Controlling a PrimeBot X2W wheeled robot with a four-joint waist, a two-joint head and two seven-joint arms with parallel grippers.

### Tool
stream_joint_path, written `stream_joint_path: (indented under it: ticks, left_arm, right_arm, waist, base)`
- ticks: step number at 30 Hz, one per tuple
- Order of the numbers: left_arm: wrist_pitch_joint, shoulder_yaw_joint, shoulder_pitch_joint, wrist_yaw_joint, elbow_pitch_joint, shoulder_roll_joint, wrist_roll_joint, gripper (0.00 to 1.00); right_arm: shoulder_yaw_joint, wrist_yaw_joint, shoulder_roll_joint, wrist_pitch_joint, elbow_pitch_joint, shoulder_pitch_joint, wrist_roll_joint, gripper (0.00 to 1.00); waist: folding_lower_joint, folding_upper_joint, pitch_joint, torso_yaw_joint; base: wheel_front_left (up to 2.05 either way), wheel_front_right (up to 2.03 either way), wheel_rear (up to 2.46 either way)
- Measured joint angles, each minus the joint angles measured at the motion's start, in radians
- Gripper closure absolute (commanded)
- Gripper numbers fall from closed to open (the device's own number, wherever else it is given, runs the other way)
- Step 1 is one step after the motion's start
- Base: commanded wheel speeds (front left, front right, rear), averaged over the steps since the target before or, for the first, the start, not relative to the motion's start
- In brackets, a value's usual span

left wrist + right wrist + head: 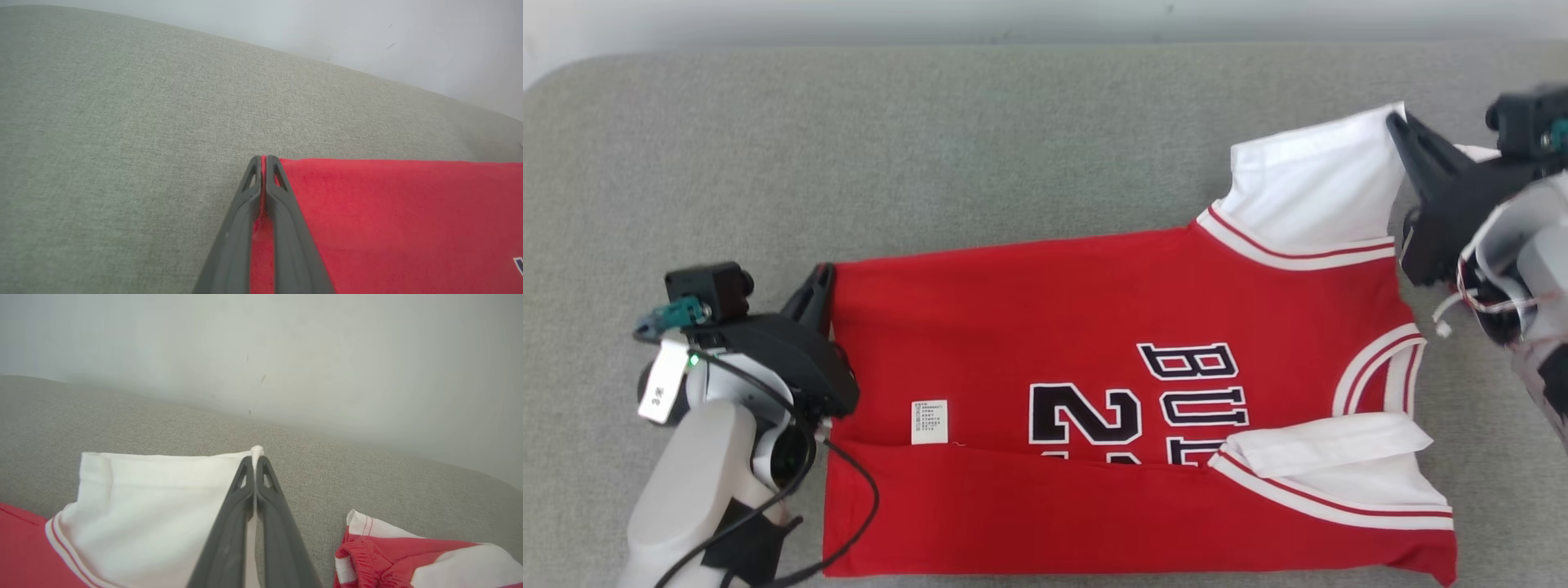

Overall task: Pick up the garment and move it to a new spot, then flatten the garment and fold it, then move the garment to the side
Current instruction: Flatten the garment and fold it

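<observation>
While the jersey [1094,310] lies flat on the grey cushion [931,147], well short of its far edge, both grippers hold it. The left gripper [263,161] has its fingers pressed together on the far corner of the red hem, with cloth showing between them. The right gripper [255,461] — likewise closed — pinches the far corner of the white sleeve [1315,188]. The jersey is soft red knit with white striped trim and dark lettering, its near side folded over — the cushion is coarse woven fabric.
</observation>
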State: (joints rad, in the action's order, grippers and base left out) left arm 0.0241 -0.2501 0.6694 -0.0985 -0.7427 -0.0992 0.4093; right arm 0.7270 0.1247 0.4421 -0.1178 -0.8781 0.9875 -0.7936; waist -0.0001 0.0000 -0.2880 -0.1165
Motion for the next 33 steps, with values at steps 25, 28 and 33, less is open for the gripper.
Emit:
stream_joint_path:
  ticks: [25,28,33]
  left_arm:
    - [-0.007,-0.022,-0.249,-0.022,0.093,-0.058,0.043,1.0]
    - [-0.006,-0.023,-0.281,-0.025,0.111,-0.067,0.045,1.0]
    - [0.003,-0.04,-0.342,-0.025,0.14,-0.085,0.051,1.0]
  right_arm:
    - [0.111,0.0,0.127,-0.076,0.252,-0.311,-0.255,1.0]
    - [0.131,0.0,0.139,-0.076,0.282,-0.353,-0.276,1.0]
    - [0.175,0.0,0.155,-0.067,0.34,-0.413,-0.318,1.0]
  waist:
    - [0.0,-0.0001,0.157,0.034]
    - [0.0,0.0,0.181,0.038]
    - [0.0,-0.0001,0.216,0.049]
  base:
    - [0.0,0.0,0.0]
    - [0.0,0.0,0.0]
    - [0.0,0.0,0.0]
